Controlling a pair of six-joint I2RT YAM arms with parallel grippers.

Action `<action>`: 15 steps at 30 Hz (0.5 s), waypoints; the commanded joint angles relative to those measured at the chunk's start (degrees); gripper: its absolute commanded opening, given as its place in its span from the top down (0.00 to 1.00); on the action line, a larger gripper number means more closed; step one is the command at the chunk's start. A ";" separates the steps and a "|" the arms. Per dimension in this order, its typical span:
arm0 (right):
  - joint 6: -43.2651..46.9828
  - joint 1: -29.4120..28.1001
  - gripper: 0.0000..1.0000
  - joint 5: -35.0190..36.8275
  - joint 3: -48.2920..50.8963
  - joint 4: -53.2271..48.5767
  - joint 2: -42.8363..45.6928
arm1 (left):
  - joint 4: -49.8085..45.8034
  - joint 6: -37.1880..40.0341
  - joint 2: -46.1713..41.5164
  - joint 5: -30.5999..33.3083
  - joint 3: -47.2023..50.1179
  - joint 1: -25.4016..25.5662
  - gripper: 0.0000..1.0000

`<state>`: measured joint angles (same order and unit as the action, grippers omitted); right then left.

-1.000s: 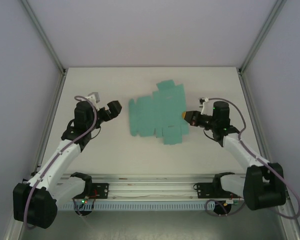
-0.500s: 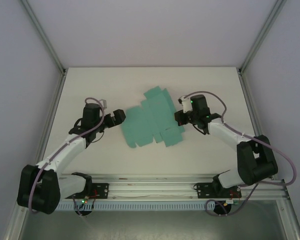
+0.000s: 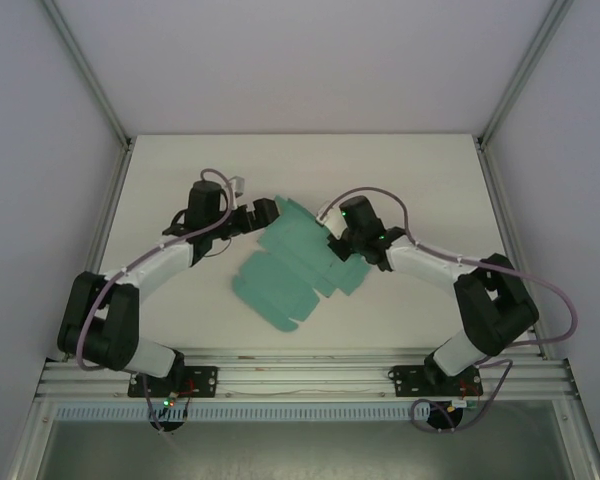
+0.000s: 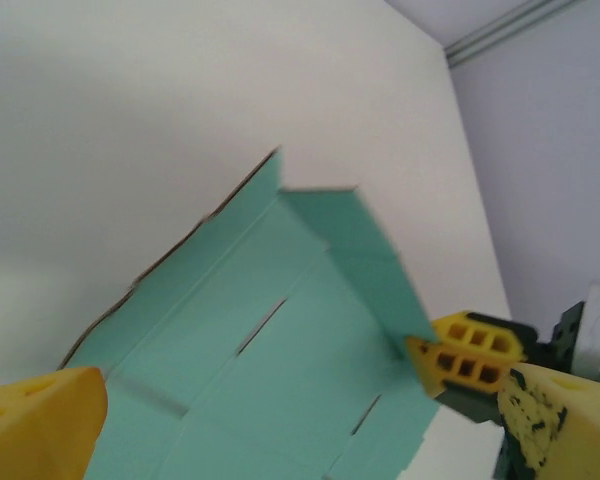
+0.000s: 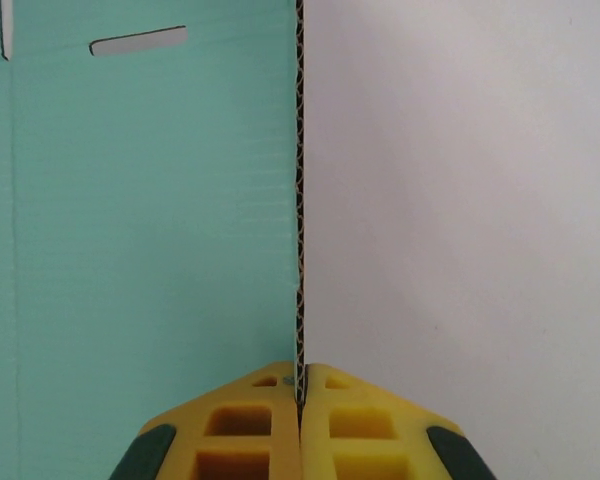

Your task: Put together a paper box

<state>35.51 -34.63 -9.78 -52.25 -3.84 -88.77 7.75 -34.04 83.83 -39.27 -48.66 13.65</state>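
R jaws clamped on box [image 3: 285, 270] edge, prob to fold flap up; L jaws apart at far corner, ready to brace.

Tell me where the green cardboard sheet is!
In the top view, the teal-green card sheet sits centred on the white table; the right gripper pinches its right edge and the left gripper is at its far-left corner.

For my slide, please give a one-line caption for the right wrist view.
Right gripper shut on an edge-on flap of the teal-green corrugated card sheet, white table beside it.
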 commanded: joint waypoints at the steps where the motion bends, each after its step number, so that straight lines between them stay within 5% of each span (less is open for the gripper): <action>1: 5.99 -1.85 1.00 4.77 0.21 2.89 0.27 | 3.42 -1.29 2.19 -4.02 -3.09 0.41 0.00; 9: 16.49 -6.11 1.00 6.85 5.10 12.55 2.45 | -2.97 1.11 4.76 1.10 -5.30 0.46 0.00; 15: 27.12 -6.33 1.00 5.13 9.97 21.21 5.01 | -3.58 1.03 4.31 2.75 -4.50 0.43 0.13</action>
<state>55.33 -40.84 -5.34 -43.20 10.20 -85.60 5.80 -34.00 88.27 -38.46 -52.21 13.89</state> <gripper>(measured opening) 0.046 0.884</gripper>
